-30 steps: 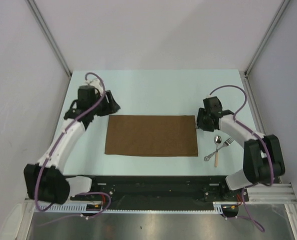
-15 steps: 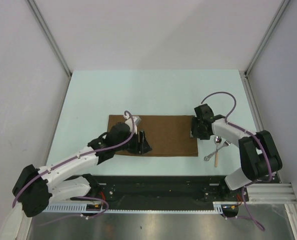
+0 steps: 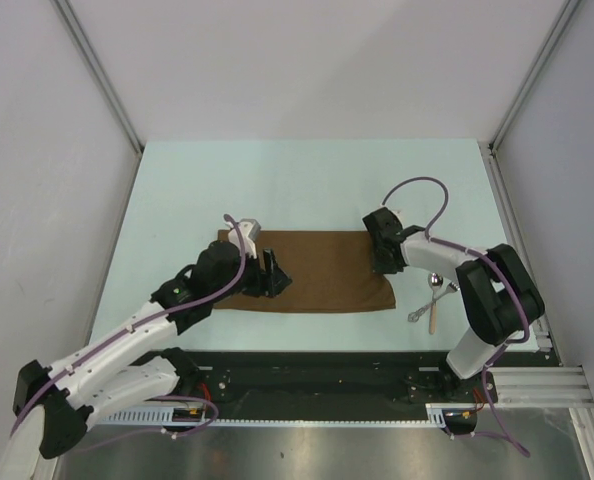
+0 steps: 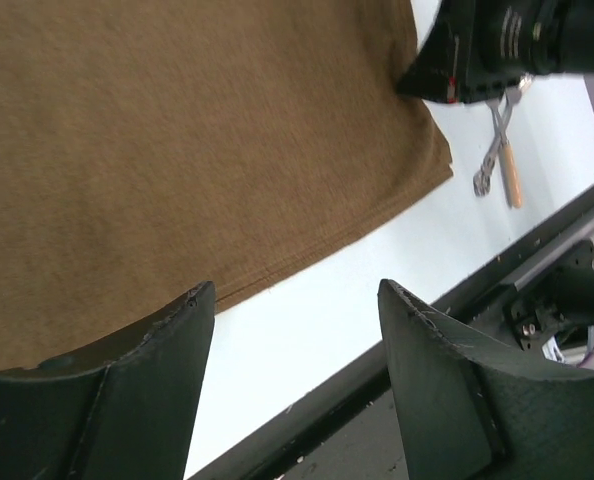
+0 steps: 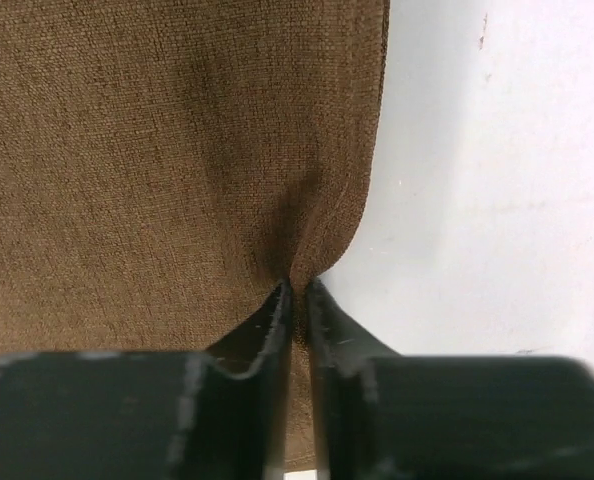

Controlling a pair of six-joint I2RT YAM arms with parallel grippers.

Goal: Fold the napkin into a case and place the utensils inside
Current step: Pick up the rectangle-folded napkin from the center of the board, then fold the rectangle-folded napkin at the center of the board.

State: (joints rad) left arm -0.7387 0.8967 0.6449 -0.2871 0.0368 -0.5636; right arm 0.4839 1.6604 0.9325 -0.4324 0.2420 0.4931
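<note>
The dark-brown napkin (image 3: 322,272) lies flat in the middle of the table. My right gripper (image 3: 382,258) is at its right edge, shut on a pinched ridge of the cloth (image 5: 157,150); its jaws (image 5: 299,288) meet with fabric between them. My left gripper (image 3: 274,276) is open and empty, over the napkin's near-left part; the left wrist view shows its gap (image 4: 295,290) over the napkin's near hem (image 4: 177,130). The utensils, a spoon (image 3: 433,285) with a tan handle (image 3: 433,318) and a silver fork, lie crossed on the table right of the napkin and show in the left wrist view (image 4: 497,150).
The black rail (image 3: 307,370) with the arm bases runs along the table's near edge. White walls (image 3: 307,70) enclose the back and both sides. The pale table (image 3: 307,185) shows bare behind the napkin.
My left arm swung from the napkin's far-left corner to over its near-left part. My right gripper moved left onto the napkin's right edge and pinched it. The utensils have not moved.
</note>
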